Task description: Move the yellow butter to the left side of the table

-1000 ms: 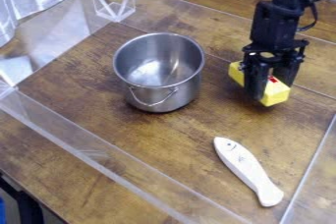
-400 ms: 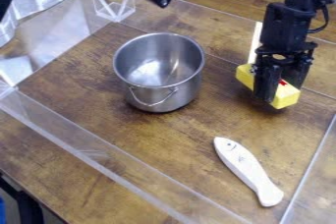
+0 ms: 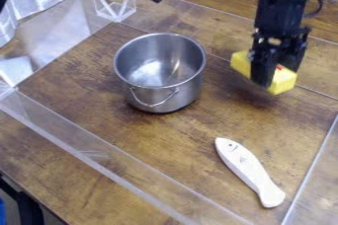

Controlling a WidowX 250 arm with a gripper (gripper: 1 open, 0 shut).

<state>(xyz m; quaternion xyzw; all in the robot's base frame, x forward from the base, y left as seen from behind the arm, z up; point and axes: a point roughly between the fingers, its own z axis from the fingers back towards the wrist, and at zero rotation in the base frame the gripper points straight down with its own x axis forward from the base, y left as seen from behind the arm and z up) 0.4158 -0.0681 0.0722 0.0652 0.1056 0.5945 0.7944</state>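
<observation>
Begins at far left with a clear plastic wall [image 3: 99, 153] slanting along the dark brown wood-plank table [image 3: 132, 165]. Next comes to a round, shiny silver metal pot [image 3: 160, 65] with a thin wire handle, left of the middle and standing upright. Then passes to a white spatula-like utensil [image 3: 248, 173], lying slantwise near the bottom, well apart from the pot. Reaches, farther right and higher up, the small bright-yellow rectangular block of butter [image 3: 280, 82], tilted and partly hidden under the black jointed gripper [image 3: 266, 70]. Looks to have hold of the butter, with jaws parted only about as far as the block needs — blurred at the tips, so can't make out the exact contact. Can't tell for certain, either, whether it hangs just above the wood or touches it. Seems to be at the pick-up step, with the carry to the left side not yet done. Calls next for a firm hold and enough lift to clear the pot's rim, or a path around it — then a move across to the left, a gentle lowering inside the plastic wall, and a release.
</observation>
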